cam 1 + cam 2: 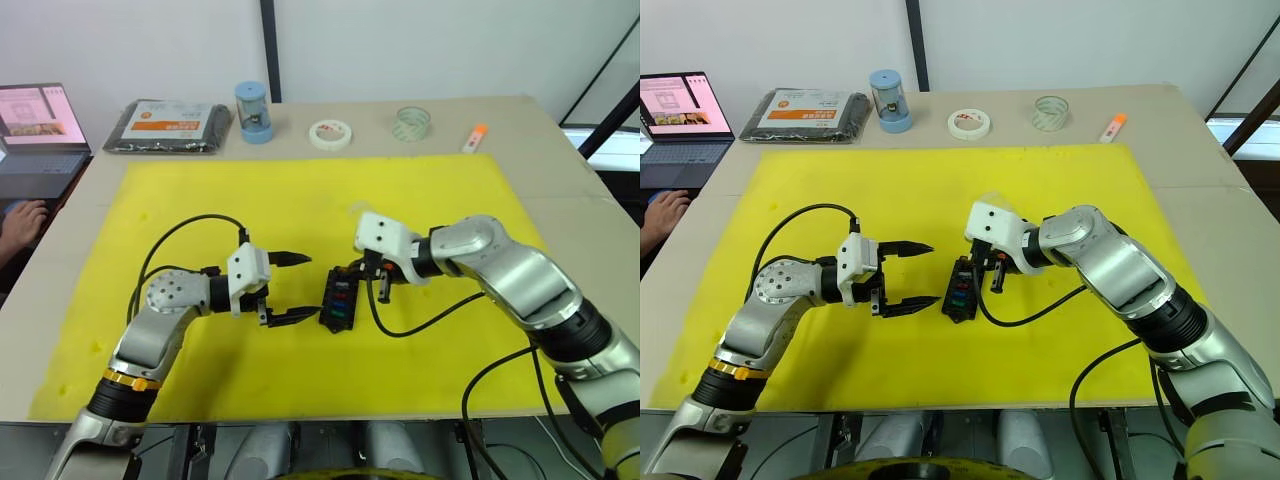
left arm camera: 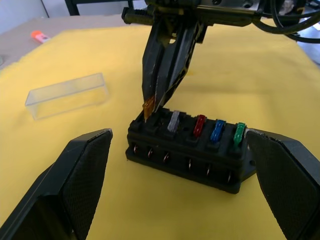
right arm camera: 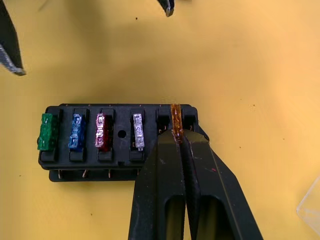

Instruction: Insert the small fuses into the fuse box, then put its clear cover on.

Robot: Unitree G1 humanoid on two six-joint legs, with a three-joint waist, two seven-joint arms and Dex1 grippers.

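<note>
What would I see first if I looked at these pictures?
You'd first spot the fuse box in the middle of the big yellow mat, with green, blue, red and pale fuses standing in a row in its slots. Right above its end slot, the right gripper pinches the amber fuse. The left gripper waits wide open beside the box, and the clear cover lies on the mat nearby.

fuse box [image 1: 338, 300] flanked — grippers both sides
</note>
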